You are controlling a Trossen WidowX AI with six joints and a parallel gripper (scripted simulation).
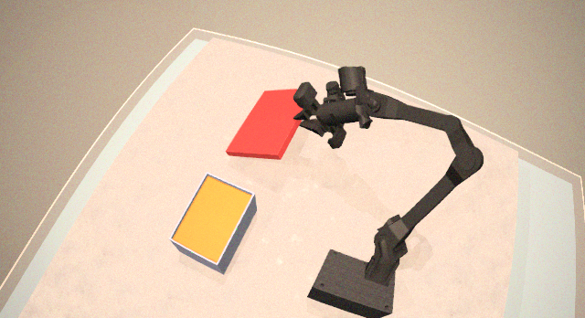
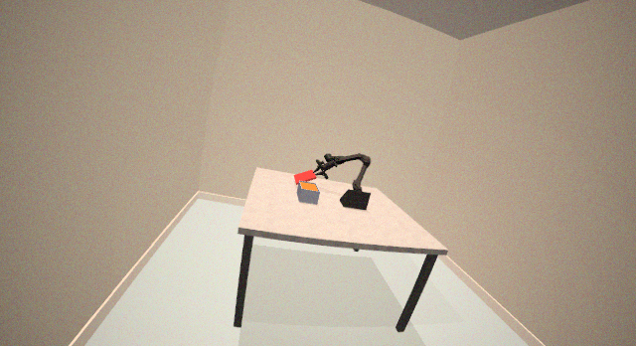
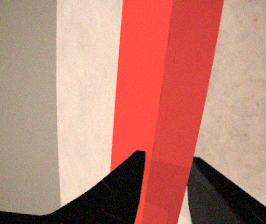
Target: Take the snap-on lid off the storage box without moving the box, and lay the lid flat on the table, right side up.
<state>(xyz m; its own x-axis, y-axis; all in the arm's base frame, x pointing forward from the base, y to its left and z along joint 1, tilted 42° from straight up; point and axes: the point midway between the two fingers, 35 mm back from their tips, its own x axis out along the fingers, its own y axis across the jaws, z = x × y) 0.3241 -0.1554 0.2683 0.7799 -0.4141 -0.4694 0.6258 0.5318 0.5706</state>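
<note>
The red lid (image 1: 262, 126) (image 2: 304, 177) (image 3: 141, 85) is off the box, behind it, above the table. In the exterior view it tilts, its left side lower than the side at the gripper. Whether its low edge touches the table I cannot tell. My gripper (image 1: 299, 121) (image 2: 315, 173) (image 3: 165, 163) is shut on the lid's right edge, one finger on each side of it in the wrist view. The storage box (image 1: 240, 231) (image 2: 308, 196) stands upright and open-topped, grey-blue with a pale rim and an orange inside. The lid's underside is hidden in the top view.
The arm's dark base (image 1: 352, 281) (image 2: 356, 200) stands on the table (image 1: 434, 263) (image 2: 338, 227), to the right of the box. The arm arches from it over the table's back right part. The table's back edge runs behind the lid and the gripper.
</note>
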